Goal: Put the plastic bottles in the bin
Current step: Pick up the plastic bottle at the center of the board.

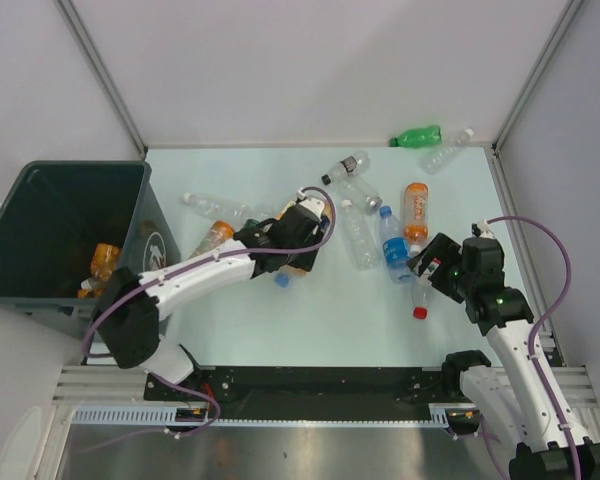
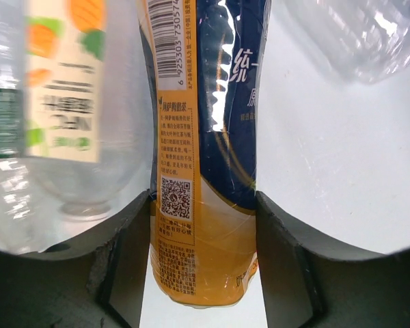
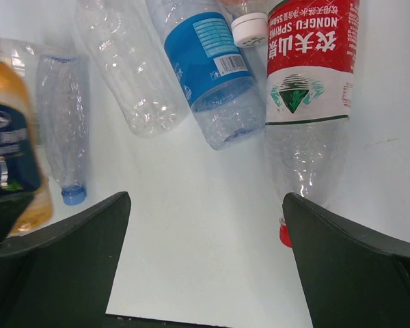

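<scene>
From above, my left gripper (image 1: 283, 258) is clamped across an orange plastic bottle with a dark blue label (image 1: 298, 268), the dark grey-green rectangular plastic bin (image 1: 40, 165) well apart at nine o'clock, and my right gripper (image 1: 427, 262) is spread wide. My left wrist view shows that orange bottle (image 2: 205, 137) running from six to twelve o'clock, both fingers (image 2: 133, 232) touching its sides. My right wrist view shows my jaws wide over bare white table (image 3: 205, 225), a clear red-labelled plastic bottle (image 3: 304, 68) at one o'clock and a clear blue-labelled plastic bottle (image 3: 208, 61) at twelve.
</scene>
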You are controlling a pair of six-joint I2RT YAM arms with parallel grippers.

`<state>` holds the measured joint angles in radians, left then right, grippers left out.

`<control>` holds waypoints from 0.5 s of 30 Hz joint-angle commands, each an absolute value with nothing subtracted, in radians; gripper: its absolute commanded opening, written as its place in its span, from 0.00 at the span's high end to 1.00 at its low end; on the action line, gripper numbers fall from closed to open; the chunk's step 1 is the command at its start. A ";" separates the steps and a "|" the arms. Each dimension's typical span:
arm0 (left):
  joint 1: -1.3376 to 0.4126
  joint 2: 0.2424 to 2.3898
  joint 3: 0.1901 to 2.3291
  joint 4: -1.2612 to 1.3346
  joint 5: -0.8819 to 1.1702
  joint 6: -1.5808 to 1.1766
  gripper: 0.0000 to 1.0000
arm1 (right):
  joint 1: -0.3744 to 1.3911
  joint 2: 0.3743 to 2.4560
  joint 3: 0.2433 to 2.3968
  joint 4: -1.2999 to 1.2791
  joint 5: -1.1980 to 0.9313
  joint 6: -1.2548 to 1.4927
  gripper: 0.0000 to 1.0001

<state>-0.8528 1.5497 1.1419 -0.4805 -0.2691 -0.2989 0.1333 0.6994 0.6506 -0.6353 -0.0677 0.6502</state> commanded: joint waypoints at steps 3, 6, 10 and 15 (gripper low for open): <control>-0.859 1.401 1.268 -0.598 -0.484 -0.287 0.49 | 0.126 0.681 0.661 -0.647 -0.057 0.640 0.00; -0.858 1.352 1.340 -0.664 -0.589 -0.272 0.48 | 0.127 0.677 0.663 -0.649 -0.058 0.641 0.00; -0.850 1.281 1.410 -0.718 -0.672 -0.253 0.45 | 0.127 0.675 0.663 -0.650 -0.058 0.640 0.00; -0.836 1.191 1.454 -0.749 -0.709 -0.276 0.44 | 0.126 0.680 0.661 -0.649 -0.058 0.640 0.00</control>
<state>-0.8463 1.2675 1.3987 -0.7002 -0.6228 -0.2733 0.1307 0.6880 0.6506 -0.6411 -0.0677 0.6502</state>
